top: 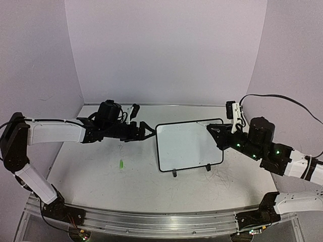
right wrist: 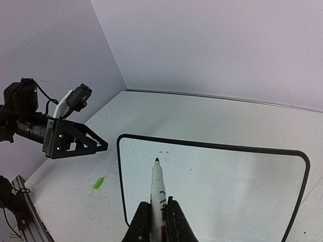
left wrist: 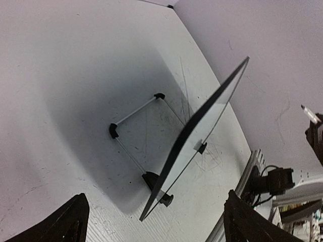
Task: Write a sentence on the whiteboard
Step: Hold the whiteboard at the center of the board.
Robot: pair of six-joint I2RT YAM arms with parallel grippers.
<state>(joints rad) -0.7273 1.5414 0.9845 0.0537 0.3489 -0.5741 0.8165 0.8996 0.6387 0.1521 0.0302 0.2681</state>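
The whiteboard (top: 189, 146) stands tilted on two black clip feet at mid table. Its face (right wrist: 227, 186) shows only a few small dark specks; no green sentence is visible. My right gripper (right wrist: 160, 214) is shut on a white marker (right wrist: 158, 189), uncapped, with its dark tip over the board's upper right part. I cannot tell if the tip touches. In the top view the right gripper (top: 214, 132) is at the board's upper right corner. My left gripper (top: 146, 130) is open and empty just left of the board's upper left corner. The left wrist view shows the board (left wrist: 201, 132) edge-on between the open fingers (left wrist: 68, 222).
A small green marker cap (top: 121, 164) lies on the table left of the board, also in the right wrist view (right wrist: 98, 183). Faint grey scribbles (top: 220, 176) mark the tabletop by the board's feet. An aluminium rail (top: 151, 220) runs along the near edge. Purple walls enclose the back and sides.
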